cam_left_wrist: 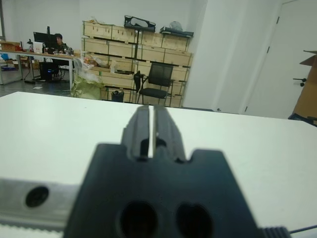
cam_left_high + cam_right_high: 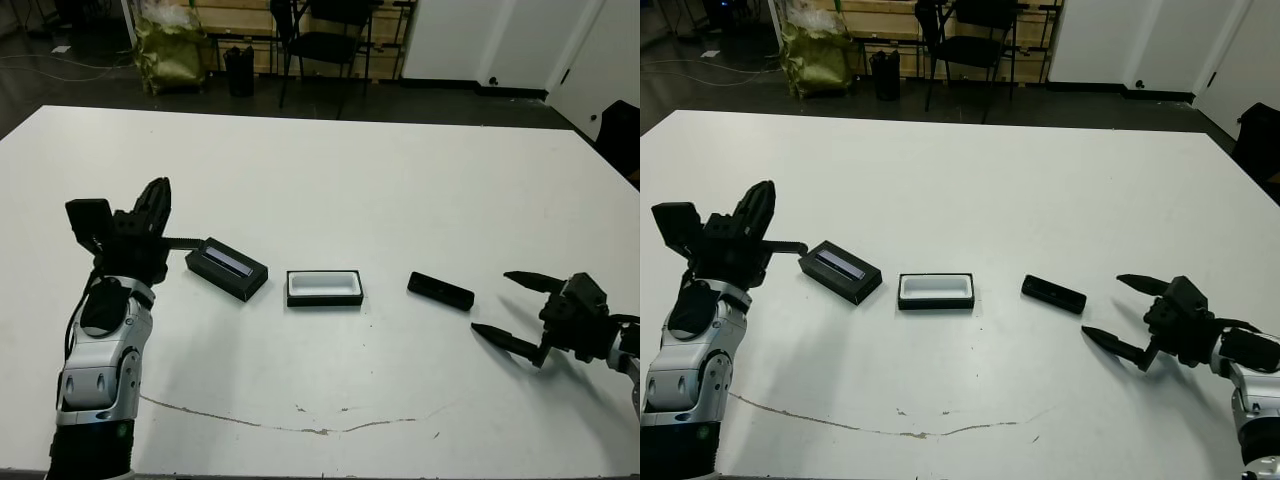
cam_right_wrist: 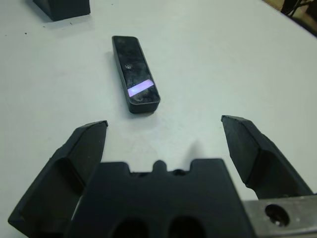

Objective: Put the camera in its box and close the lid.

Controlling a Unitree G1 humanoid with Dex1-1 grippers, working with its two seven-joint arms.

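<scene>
On the matte white table [image 2: 400, 180], whose near edge carries a thin wavy scratch, three dark things lie in a loose row. The lid [image 2: 227, 268] is a boxy black cover with a glossy bluish-grey strip along its top; it sits toward the robot's left, its long axis angled from far-left to near-right. Just to its right, apart from it, the box [image 2: 324, 288] is a shallow black tray with a smooth white lining, open side up, its long axis running across the table. Further right, well apart from the box, the camera [image 2: 440, 291] is a slim flat black bar with rounded ends, lying flat and bare on the tabletop, its long axis running left to right with the right end slightly nearer the robot. The right gripper [image 2: 508, 310] hovers low just to the right of the camera, its two tapered black fingers spread wide and pointing toward it, touching nothing. The right wrist view adds what the head views miss: a glossy, faintly speckled top face on the camera with a bright reflected band near its closer end. The left gripper [image 2: 153, 205] stands raised beside the lid's left end, and the left wrist view shows its ridged fingers pressed together with only a thin slit between them, holding nothing.
</scene>
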